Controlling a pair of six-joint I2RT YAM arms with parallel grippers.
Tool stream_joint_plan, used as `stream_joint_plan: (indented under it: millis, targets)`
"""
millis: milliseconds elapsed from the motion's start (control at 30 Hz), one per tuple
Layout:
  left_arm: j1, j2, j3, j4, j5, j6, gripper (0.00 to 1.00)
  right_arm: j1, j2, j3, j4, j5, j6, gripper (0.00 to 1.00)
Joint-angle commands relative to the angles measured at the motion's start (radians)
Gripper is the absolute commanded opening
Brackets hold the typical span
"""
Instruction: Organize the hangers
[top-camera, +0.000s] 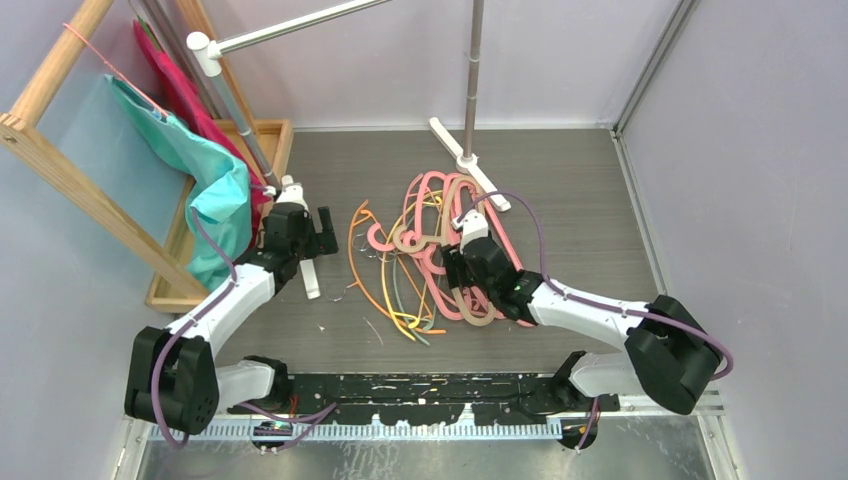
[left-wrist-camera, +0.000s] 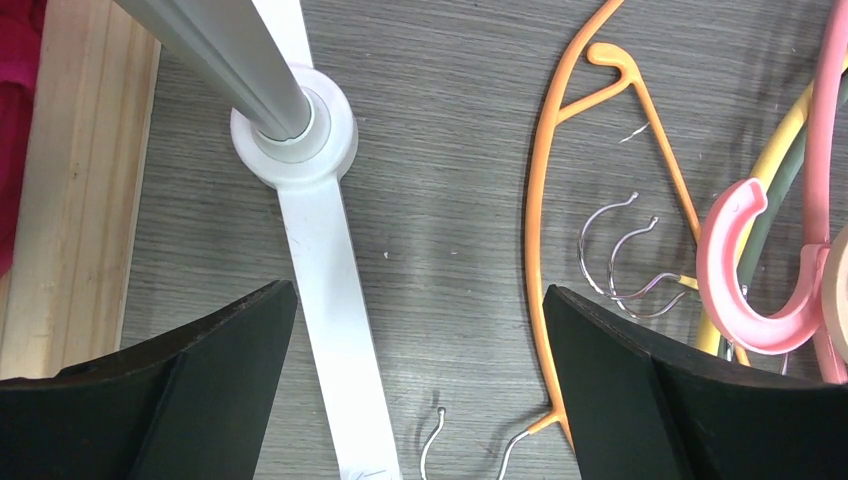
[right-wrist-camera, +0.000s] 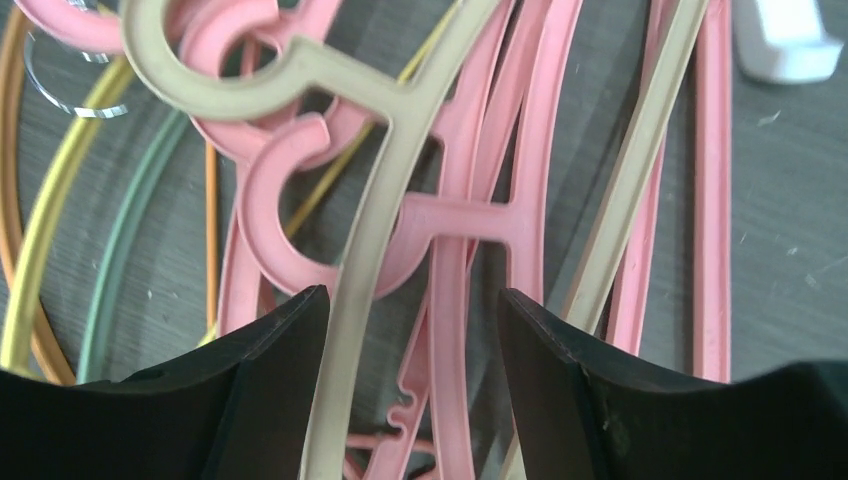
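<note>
— Where do the hangers (top-camera: 432, 255) lie?

— Heaped mid-table (top-camera: 575, 200), straight under my right pincer (right-wrist-camera: 408, 310). It is spread wide, holding nothing, and the beige hanger (right-wrist-camera: 378, 210) has one arm running between the two fingers, hugging the left one.

— And its long axis?

— It runs away from me, crosswise to my squeeze. I judge a plain closing should catch it.

— Your left pincer (left-wrist-camera: 420, 300)?

— Spread too, and empty, over the rack's white foot (left-wrist-camera: 325, 280). The orange hanger (left-wrist-camera: 538, 230) lies just off its right finger, lengthwise. My right arm is nearer the heap.
</note>
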Motion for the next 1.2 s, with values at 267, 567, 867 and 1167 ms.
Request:
stream_joint_plan:
  millis: [267,567,867,1167]
  targets:
    - [0.001,0.026,0.009,0.035,-0.024,0.009,0.98,0.013,-0.008,-0.046,-0.059,-0.113,0.119,0.61]
    - [0.002,0.029,-0.002,0.037,-0.029,0.009,0.98,0.053,0.004,-0.077,-0.085,-0.148,0.159,0.52]
    - [0.002,0.024,-0.001,0.032,-0.04,0.008,0.98,0.064,-0.083,-0.003,-0.168,-0.132,0.145,0.12]
    - [0.001,0.026,-0.004,0.022,-0.053,0.005,0.98,0.064,-0.181,0.181,-0.215,-0.154,0.139,0.01]
